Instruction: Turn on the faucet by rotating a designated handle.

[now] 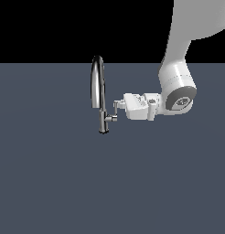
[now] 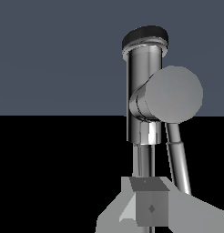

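Just ahead of my white claw (image 1: 118, 104) stood the tall chrome gooseneck faucet (image 1: 99, 87) on the grey counter (image 1: 50, 173); its thin grey rod handle (image 1: 116, 111) met my fingertips, grip unclear.

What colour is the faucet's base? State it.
Dark, near black, under the chrome faucet; the base shows best in the wrist view.

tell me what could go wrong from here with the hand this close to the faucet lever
1. The hand meets only the tip of the thin handle, so it may slip off when it pushes.
2. The faucet stands right behind, so overshooting could strike its body.
3. Whether the fingers actually enclose the lever is unclear, so the push could miss.
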You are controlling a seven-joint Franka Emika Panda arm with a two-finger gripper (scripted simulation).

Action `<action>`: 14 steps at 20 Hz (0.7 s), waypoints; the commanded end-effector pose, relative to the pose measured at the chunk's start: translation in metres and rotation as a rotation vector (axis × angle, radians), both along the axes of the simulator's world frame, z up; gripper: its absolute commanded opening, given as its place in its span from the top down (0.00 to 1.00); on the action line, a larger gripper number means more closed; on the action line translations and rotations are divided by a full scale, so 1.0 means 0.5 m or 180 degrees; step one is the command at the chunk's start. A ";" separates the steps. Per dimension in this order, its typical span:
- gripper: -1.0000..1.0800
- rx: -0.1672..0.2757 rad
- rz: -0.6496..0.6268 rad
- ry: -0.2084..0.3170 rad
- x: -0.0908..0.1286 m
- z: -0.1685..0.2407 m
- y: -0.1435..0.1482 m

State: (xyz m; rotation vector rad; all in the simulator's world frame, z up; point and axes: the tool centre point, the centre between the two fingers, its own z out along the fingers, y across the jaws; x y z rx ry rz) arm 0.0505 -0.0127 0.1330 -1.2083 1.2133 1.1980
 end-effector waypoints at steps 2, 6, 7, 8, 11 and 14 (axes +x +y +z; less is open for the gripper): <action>1.00 0.0013 0.0019 0.0002 -0.023 0.010 0.000; 1.00 0.0013 0.0019 0.0002 -0.039 0.014 0.000; 1.00 0.0017 0.0031 -0.0006 -0.029 0.010 0.013; 1.00 0.0017 0.0031 -0.0006 -0.036 0.007 0.013; 1.00 0.0016 0.0028 -0.0004 -0.058 -0.003 0.010; 1.00 0.0016 0.0025 -0.0003 -0.080 -0.014 0.007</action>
